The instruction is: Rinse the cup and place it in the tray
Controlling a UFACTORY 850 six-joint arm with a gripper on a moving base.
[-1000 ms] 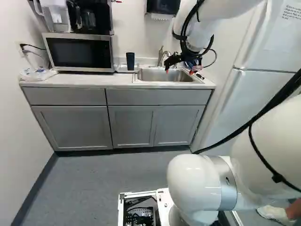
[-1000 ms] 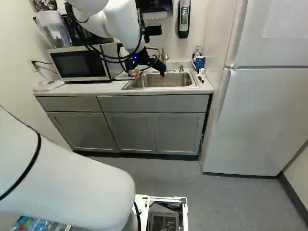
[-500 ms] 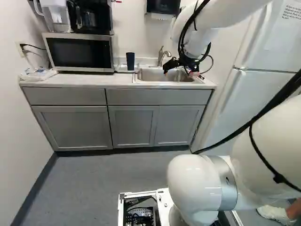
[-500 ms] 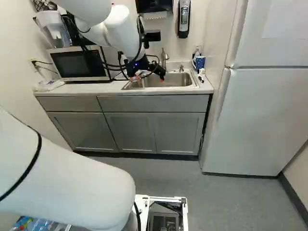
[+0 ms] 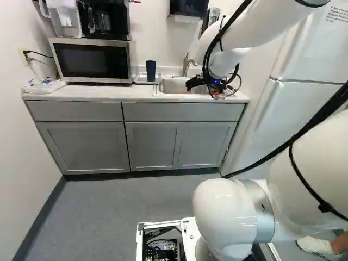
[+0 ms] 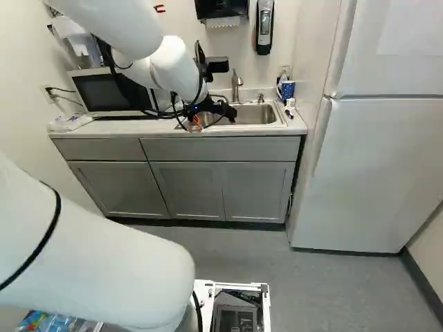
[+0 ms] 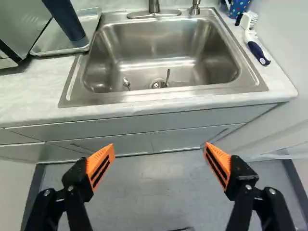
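Observation:
My gripper hangs in front of the sink in the left base view. In the wrist view the gripper stands wide open, nothing between its orange-padded fingers, with the cabinet fronts and floor beyond them. A dark blue cup stands upright on the tray, between microwave and sink. The wrist view shows this cup on the flat tray, beyond the gripper and to one side. The sink lies ahead of the fingers; small metal pieces are by its drain.
The faucet rises behind the sink. A patterned blue mug and a brush are at the sink's fridge side. The microwave stands on the counter; a white fridge stands at the right of the right base view.
My arm has drawn the gripper back from over the sink toward the base and somewhat lower, its fingers staying open. The cup has not moved, nor has the base.

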